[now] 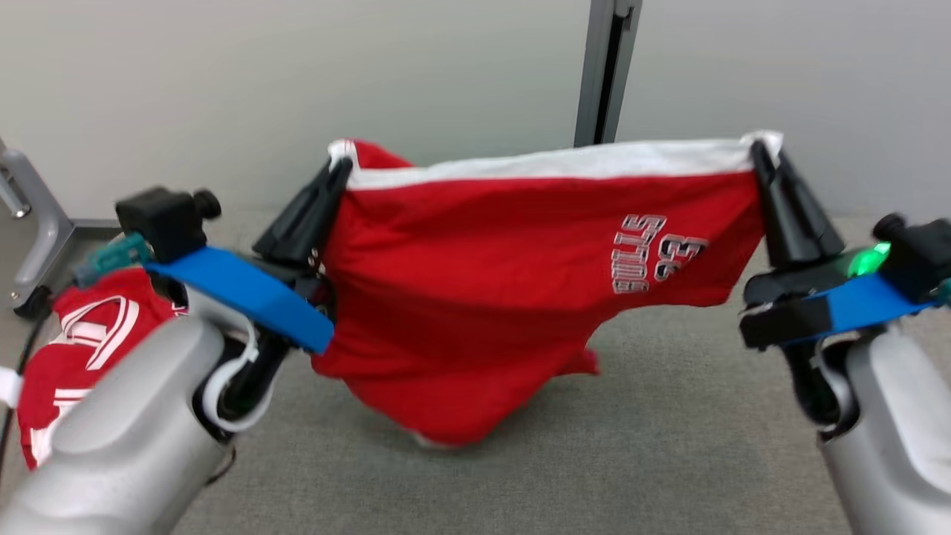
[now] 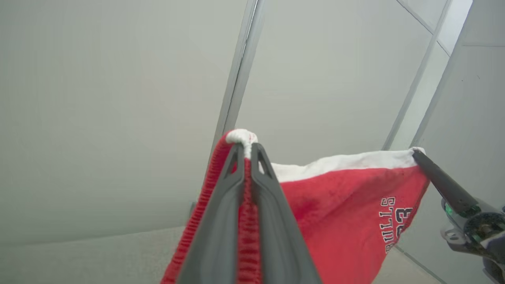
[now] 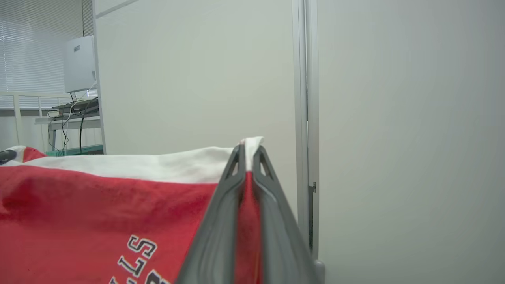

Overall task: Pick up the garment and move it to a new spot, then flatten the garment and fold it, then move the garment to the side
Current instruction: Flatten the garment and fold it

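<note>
The garment (image 1: 483, 275) is a pair of red shorts with a white waistband and grey lettering, stretched in the air between both grippers. My left gripper (image 1: 338, 167) is shut on the waistband's left corner, seen close in the left wrist view (image 2: 245, 148). My right gripper (image 1: 765, 152) is shut on the right corner, with white cloth pinched between its fingertips (image 3: 247, 152). The shorts (image 2: 347, 213) hang down from the waistband, and their lowest fold reaches the grey surface (image 1: 631, 446). The right gripper's fingers (image 2: 442, 179) show in the left wrist view.
A second red and white garment (image 1: 74, 357) lies at the left, partly behind my left forearm. A pale wall with a grey metal post (image 1: 605, 70) stands close behind. A metal frame leg (image 1: 33, 223) rises at far left.
</note>
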Controlling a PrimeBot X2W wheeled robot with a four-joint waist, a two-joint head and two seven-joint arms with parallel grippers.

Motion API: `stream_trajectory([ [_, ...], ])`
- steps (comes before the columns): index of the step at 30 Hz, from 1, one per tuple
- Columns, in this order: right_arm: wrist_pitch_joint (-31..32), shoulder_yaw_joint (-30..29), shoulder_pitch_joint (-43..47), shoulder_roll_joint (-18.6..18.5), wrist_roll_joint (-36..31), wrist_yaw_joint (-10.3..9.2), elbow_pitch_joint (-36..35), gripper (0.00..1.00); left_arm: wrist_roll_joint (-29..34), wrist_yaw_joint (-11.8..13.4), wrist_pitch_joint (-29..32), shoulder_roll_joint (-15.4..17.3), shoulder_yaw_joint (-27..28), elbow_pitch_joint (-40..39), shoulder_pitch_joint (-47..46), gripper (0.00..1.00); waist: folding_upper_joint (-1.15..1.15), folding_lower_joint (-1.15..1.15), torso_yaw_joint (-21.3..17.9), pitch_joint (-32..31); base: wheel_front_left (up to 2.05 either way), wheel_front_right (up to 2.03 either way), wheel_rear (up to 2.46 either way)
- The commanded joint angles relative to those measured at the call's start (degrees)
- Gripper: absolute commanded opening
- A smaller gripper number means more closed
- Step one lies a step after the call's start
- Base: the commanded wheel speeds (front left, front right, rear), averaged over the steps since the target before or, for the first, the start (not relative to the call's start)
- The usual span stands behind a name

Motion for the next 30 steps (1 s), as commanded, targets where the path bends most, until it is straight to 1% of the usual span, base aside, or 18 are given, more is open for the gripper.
stream_trajectory([
  [1,0.0,-0.2,-1.0,-0.7,0.6,0.00,-0.8,0.00,0.5,-0.2,0.4,0.4,0.0,-0.3,-1.1,0.00,0.00,0.02,-0.5,-0.7,0.00,0.00,0.00],
  [3,0.0,-0.3,-2.3,-2.0,1.1,0.00,-2.5,0.00,0.1,0.0,1.7,0.7,0.6,-1.0,-3.4,0.00,0.00,0.02,-0.6,-0.9,0.00,0.00,0.00],
  [6,0.0,0.0,-4.7,-4.2,2.0,0.00,-3.3,0.00,0.6,1.0,3.6,1.0,1.0,-1.3,-6.7,0.00,0.00,0.02,-0.8,-0.5,0.00,0.00,0.00],
  [8,0.0,0.1,-6.4,-4.9,3.5,-0.01,-2.5,0.00,0.7,1.6,4.4,0.3,1.3,-0.7,-8.5,0.00,0.00,0.02,-1.0,0.3,0.00,0.00,0.00],
  [10,0.3,1.5,-8.2,-6.2,4.1,0.00,-1.1,0.00,0.8,2.1,5.2,-0.6,1.1,0.3,-10.0,0.00,0.00,0.02,-1.4,1.4,0.00,0.00,0.00],
  [12,0.8,3.1,-10.7,-7.6,3.8,0.00,0.3,0.00,0.6,2.5,5.1,-1.8,1.7,1.6,-11.8,0.00,0.00,0.02,-1.9,3.6,0.00,0.00,0.00],
  [13,0.9,3.4,-12.3,-7.6,4.6,-0.01,1.3,0.00,0.8,3.0,4.3,-2.5,2.2,2.5,-12.9,0.00,0.00,0.02,-2.1,5.1,0.00,0.00,0.00],
  [14,1.0,4.3,-14.2,-8.6,3.6,0.00,2.2,0.00,1.1,3.3,3.8,-3.3,2.4,3.5,-13.8,0.00,0.00,0.02,-2.4,6.6,0.00,0.00,0.00],
  [17,0.7,6.2,-20.6,-8.7,3.0,0.01,5.8,0.00,3.4,4.7,1.8,-5.3,2.9,7.4,-17.8,0.00,0.00,0.02,-3.0,11.7,0.00,0.00,0.00],
  [20,0.3,6.7,-27.6,-9.2,2.1,-0.01,9.7,0.00,4.9,5.4,-0.6,-8.8,4.9,11.9,-22.9,0.00,0.00,0.02,-3.0,16.3,0.00,0.00,0.00],
  [22,0.0,5.8,-32.0,-9.2,1.5,-0.01,11.9,0.00,6.8,5.1,-1.7,-10.8,7.0,14.7,-26.5,0.00,0.00,0.02,-2.9,18.5,0.00,0.00,0.00],
  [24,-0.1,4.6,-36.0,-9.3,0.3,-0.01,12.0,0.00,9.1,4.4,-2.1,-12.6,10.2,16.1,-29.3,0.00,0.00,0.02,-2.8,20.3,0.00,0.00,0.00],
  [27,-0.1,2.5,-39.1,-9.5,-1.5,-0.01,10.1,0.00,14.7,2.9,-2.1,-15.3,17.8,14.3,-30.9,0.00,0.00,0.02,-2.9,22.1,0.00,0.00,0.00],
  [30,-0.1,0.6,-39.5,-9.2,-2.3,-0.01,7.8,0.00,20.3,1.3,-2.1,-18.1,24.4,12.0,-28.7,0.00,0.00,0.02,-3.1,22.9,0.00,0.00,0.00],
])
